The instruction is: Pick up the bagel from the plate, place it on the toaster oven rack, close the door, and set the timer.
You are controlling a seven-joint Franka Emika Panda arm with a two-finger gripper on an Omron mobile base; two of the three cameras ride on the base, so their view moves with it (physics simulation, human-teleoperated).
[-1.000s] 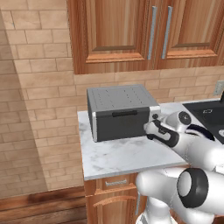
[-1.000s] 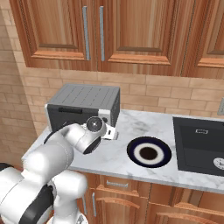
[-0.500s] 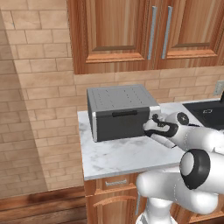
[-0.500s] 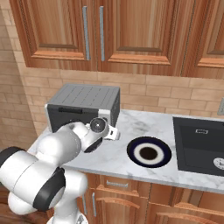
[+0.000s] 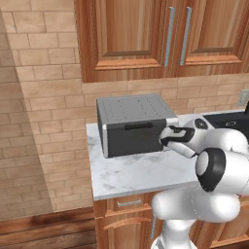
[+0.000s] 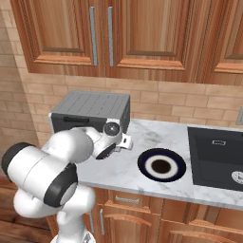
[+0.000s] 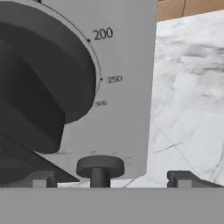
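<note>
The toaster oven point(image 5: 131, 121) stands on the marble counter with its dark door point(image 5: 138, 138) shut and the bar handle point(image 5: 138, 126) along the top edge. My gripper point(image 5: 164, 137) is open at the oven's right front. In the hand view the gripper point(image 7: 111, 179) faces the grey control panel point(image 7: 127, 65), with a big dark knob point(image 7: 39, 87) to the left and a small knob point(image 7: 99, 168) between the fingertips point(image 7: 41, 178). The plate point(image 6: 161, 165) lies to the oven's right, and nothing golden shows on it. The bagel and the toaster oven rack are hidden.
A black sink point(image 6: 216, 156) is set into the counter point(image 5: 141, 172) right of the plate. Wooden wall cabinets point(image 5: 160, 34) hang above the oven. The counter ends at a brick wall point(image 5: 44, 126) on the left. My own arm point(image 6: 57, 161) fills the near side.
The hand has crept a little up and closer to the oven's right front panel, and the elbow has swung round. Oven, door and plate have not moved.
</note>
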